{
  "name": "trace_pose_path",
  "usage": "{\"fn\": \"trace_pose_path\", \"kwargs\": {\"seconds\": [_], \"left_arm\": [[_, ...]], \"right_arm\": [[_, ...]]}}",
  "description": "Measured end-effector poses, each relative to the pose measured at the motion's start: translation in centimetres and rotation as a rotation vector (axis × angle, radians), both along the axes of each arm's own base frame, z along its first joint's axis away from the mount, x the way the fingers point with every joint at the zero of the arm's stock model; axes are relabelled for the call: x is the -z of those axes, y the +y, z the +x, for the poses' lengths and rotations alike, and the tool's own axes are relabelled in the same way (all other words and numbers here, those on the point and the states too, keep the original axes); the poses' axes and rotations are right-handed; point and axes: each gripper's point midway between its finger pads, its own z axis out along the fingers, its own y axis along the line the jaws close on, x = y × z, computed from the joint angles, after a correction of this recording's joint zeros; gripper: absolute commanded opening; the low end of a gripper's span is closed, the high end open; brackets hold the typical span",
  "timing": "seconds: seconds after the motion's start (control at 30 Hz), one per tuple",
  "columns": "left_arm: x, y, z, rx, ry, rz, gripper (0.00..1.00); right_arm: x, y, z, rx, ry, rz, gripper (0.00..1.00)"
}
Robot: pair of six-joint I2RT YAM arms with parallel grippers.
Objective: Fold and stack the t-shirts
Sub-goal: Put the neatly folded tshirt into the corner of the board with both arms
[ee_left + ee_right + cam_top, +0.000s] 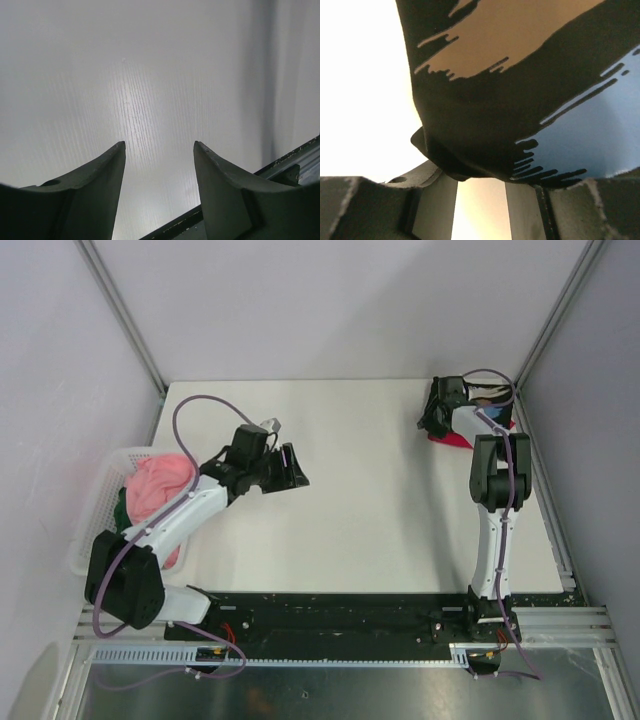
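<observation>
Your right gripper (481, 185) has its two dark fingers partly apart, and you can see a strip of pale table between them. A folded edge of the black t-shirt printed with tan and blue brush strokes (485, 100) lies across the fingertips and hides them. You cannot tell whether the cloth is pinched or only resting there. From above, that gripper (437, 418) sits at the far right corner of the white table (380, 500). The printed black shirt (487, 393) is bunched just behind it, and the crimson red t-shirt (452, 440) lies flat under and beside it.

Your left gripper (159, 145) stands partly open with nothing between its fingers, only bare table below. It (293, 466) hangs over the table's left half, well apart from the shirts at the right. Behind it, off the table's left edge, the white lattice basket (95, 510) holds a pink garment (160, 485) heaped on top, and a dark green garment (122, 508) shows beside it.
</observation>
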Motion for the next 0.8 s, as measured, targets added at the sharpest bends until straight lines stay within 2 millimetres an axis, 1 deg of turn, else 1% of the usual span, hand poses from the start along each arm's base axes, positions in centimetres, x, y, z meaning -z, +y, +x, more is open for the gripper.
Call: {"fn": "trace_pose_path", "kwargs": {"seconds": [0.13, 0.3, 0.4, 0.6, 0.7, 0.8], "left_arm": [[0.5, 0.2, 0.2, -0.006, 0.012, 0.006, 0.62], [0.5, 0.2, 0.2, -0.007, 0.013, 0.006, 0.62], [0.5, 0.2, 0.2, -0.006, 0.013, 0.004, 0.62], [0.3, 0.3, 0.2, -0.008, 0.01, 0.002, 0.62], [0.1, 0.4, 0.2, -0.011, 0.003, -0.001, 0.62], [-0.1, 0.7, 0.2, -0.018, -0.004, -0.004, 0.62]], "right_arm": [[0.2, -0.7, -0.3, -0.002, 0.018, -0.036, 0.44], [0.3, -1.9, -0.7, 0.015, 0.021, -0.038, 0.44], [0.4, -3.2, -1.7, 0.04, 0.031, -0.042, 0.43], [0.5, -5.8, -4.3, 0.09, 0.056, -0.044, 0.43], [0.4, -5.9, -4.9, 0.09, 0.06, -0.044, 0.44], [0.3, -5.6, -5.1, 0.076, 0.062, -0.057, 0.44]]}}
